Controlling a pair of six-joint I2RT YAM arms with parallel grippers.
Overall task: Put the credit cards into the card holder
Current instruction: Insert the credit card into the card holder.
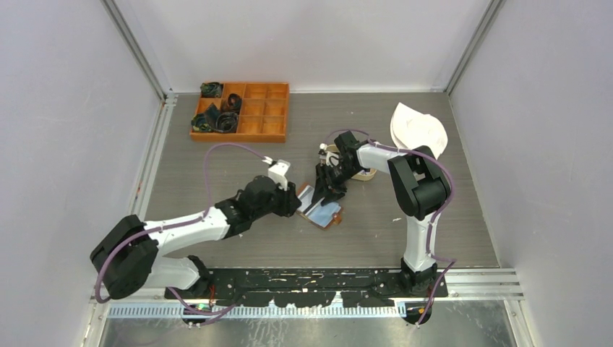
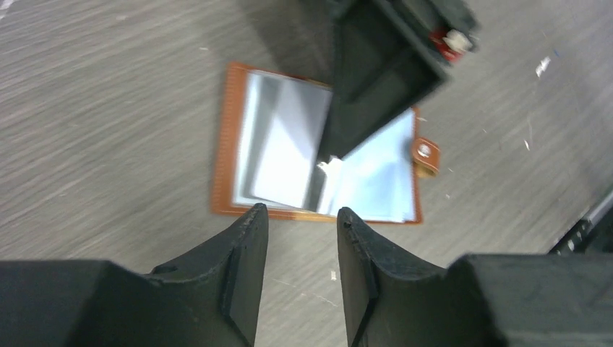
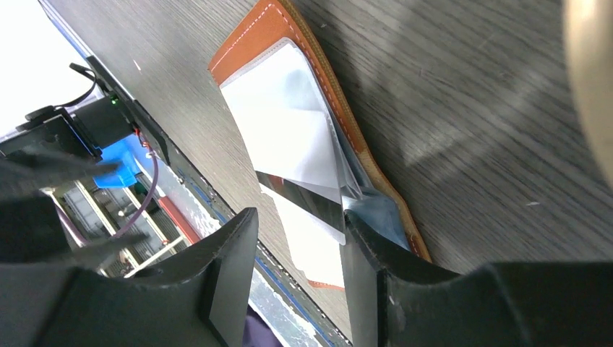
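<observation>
Left wrist view looks straight down on the card holder (image 2: 376, 181). It lies open and flat on the counter (image 2: 108, 108), its brown leather edge framing clear plastic sleeves and its snap tab (image 2: 425, 154) sticking out on one side. A white-grey card (image 2: 278, 144) sits askew over the half away from the tab; I cannot tell whether it is inside a sleeve or only lying on one. The right gripper (image 3: 296, 224) stands over the centre fold with its jaws partly apart. One fingertip is down at the sleeve edges near the spine and seems to prop a leaf up, and I see nothing clamped. The left gripper (image 2: 300, 213) hovers just beside the near leather edge, jaws partly apart and empty. The step in hand looks like seating that card in its pocket. To do it well, I judge the right gripper should hold the pocket mouth up without dragging the light holder. The left should square the card to the sleeve opening, then push it by its outer edge, low and parallel to the counter. Thin sleeves will likely buckle if a corner goes in first, and the holder may slide, so pinning one half down matters. An orange compartment box (image 1: 241, 110) sits well apart at the far side.
</observation>
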